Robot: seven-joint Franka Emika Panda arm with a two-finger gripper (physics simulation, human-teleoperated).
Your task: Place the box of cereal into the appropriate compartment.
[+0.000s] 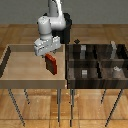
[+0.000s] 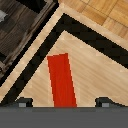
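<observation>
Red cereal box [image 1: 51, 63] rests under the open gripper [image 1: 48, 55] in the light tray [image 1: 20, 67], so the slab-marked compartment [image 1: 120, 53] beyond it is left.

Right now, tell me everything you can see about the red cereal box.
The box of cereal is a small flat rectangular box, dark brownish on its broad face with bright red narrow sides and no visible printing. It stands upright under the gripper, which is open and clear of it. It sits in the light-wood tray, near the edge facing the dark bin, on the tray's floor.
</observation>
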